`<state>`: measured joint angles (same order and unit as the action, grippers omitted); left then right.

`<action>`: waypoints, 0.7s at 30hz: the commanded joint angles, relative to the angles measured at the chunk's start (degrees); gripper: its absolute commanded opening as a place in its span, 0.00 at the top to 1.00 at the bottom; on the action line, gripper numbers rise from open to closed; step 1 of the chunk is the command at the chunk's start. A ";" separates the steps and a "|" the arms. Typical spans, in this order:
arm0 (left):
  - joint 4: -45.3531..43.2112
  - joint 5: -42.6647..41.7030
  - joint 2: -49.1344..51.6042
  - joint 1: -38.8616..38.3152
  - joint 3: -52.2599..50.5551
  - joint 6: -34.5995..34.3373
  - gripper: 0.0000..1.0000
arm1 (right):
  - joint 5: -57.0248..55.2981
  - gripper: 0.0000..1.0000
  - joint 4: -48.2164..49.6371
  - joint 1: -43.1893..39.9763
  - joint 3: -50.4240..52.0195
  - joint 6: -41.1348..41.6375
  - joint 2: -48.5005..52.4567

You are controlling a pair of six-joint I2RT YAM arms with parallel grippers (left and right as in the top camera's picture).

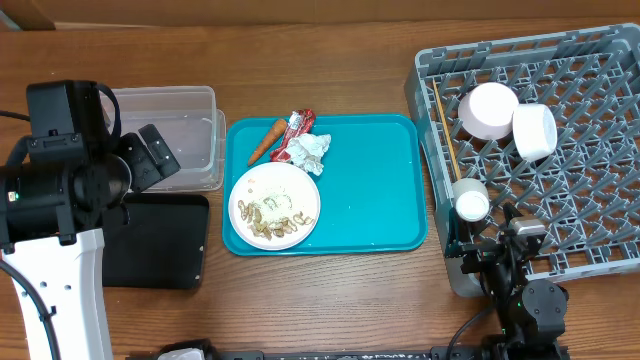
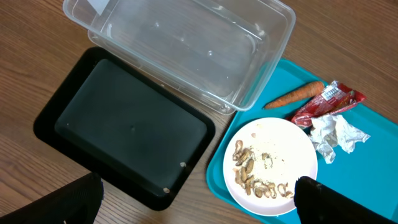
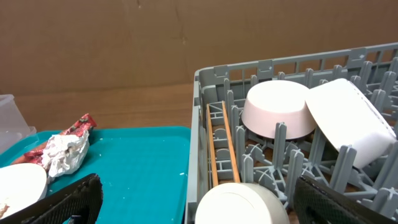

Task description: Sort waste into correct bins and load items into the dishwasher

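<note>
Both arms idle: left gripper jaws wide, nothing in them, hanging over the black tray and tub; right gripper jaws wide too, empty, at the near-left corner of the rack. The split makes sense: both bins sit left of the teal tray in the left arm's reach, the rack sits right for the other arm. Two bowls are in the rack, tipped against the pegs and touching, probably so they stay put. Chopsticks lie along the left-edge channel, cup at its near end. All waste is on the teal tray: carrot, wrapper and tissue bunched at the top-left, scraps on the plate. I'd guess the plate waits until it is scraped. Both bins look empty. Unclear: the left arm covers part of both bins from overhead, the rack runs off the right edge, the tissue hides part of the wrapper, the cup's orientation is hard to read, rice grains are too small to pick out, and nothing marks which bin takes what.
</note>
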<state>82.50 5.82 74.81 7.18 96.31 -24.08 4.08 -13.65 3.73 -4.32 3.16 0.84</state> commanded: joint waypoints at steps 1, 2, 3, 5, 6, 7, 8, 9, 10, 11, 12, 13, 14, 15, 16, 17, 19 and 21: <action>-0.20 0.15 0.09 0.26 0.59 -0.81 0.00 | 0.07 0.00 0.50 -0.44 0.26 -0.20 -0.68; -0.20 0.15 0.09 0.26 0.59 -0.79 0.00 | 0.09 0.00 0.52 -0.44 0.26 -0.20 -0.68; -0.20 0.15 0.09 0.26 0.59 -0.81 0.00 | 0.07 0.00 0.50 -0.44 0.26 -0.20 -0.68; -0.20 0.15 0.09 0.26 0.59 -0.79 0.00 | 0.07 0.00 0.50 -0.44 0.26 -0.20 -0.68; -0.20 0.15 0.09 0.26 0.59 -0.79 0.00 | 0.07 0.00 0.52 -0.44 0.26 -0.20 -0.68; -0.20 0.15 0.09 0.26 0.59 -0.81 0.00 | 0.07 0.00 0.50 -0.44 0.26 -0.20 -0.68; -0.20 0.15 0.09 0.26 0.59 -0.79 0.00 | 0.07 0.00 0.52 -0.44 0.26 -0.20 -0.68; -0.20 0.15 0.09 0.26 0.59 -0.79 0.00 | 0.09 0.00 0.50 -0.44 0.26 -0.20 -0.68; -0.20 0.15 0.09 0.26 0.59 -0.81 0.00 | 0.07 0.00 0.50 -0.44 0.26 -0.20 -0.68; -0.20 0.15 0.09 0.26 0.59 -0.79 0.00 | 0.09 0.00 0.50 -0.44 0.26 -0.20 -0.68; -0.20 0.15 0.09 0.26 0.59 -0.79 0.00 | 0.09 0.00 0.50 -0.44 0.26 -0.20 -0.68; -0.20 0.15 0.09 0.26 0.59 -0.81 0.00 | 0.07 0.00 0.50 -0.44 0.26 -0.20 -0.68; -0.20 0.15 0.09 0.26 0.59 -0.79 0.00 | 0.07 0.00 0.50 -0.44 0.26 -0.20 -0.68; -0.20 0.15 0.09 0.26 0.59 -0.79 0.00 | 0.09 0.00 0.50 -0.44 0.26 -0.20 -0.68; -0.20 0.15 0.09 0.26 0.59 -0.79 0.00 | 0.07 0.00 0.50 -0.44 0.26 -0.20 -0.68; -0.20 0.13 0.09 0.26 0.59 -0.79 0.00 | 0.07 0.00 0.52 -0.44 0.26 -0.20 -0.68; -0.50 -0.63 0.09 0.26 0.59 -1.92 0.00 | 0.07 0.00 0.50 -0.44 0.26 -0.20 -0.68; -2.78 -4.79 0.09 0.26 0.59 -5.88 0.00 | 0.07 0.00 0.52 -0.44 0.26 -0.20 -0.68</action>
<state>82.08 5.43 74.81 7.18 96.31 -24.71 4.08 -13.63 3.73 -4.32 3.18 0.84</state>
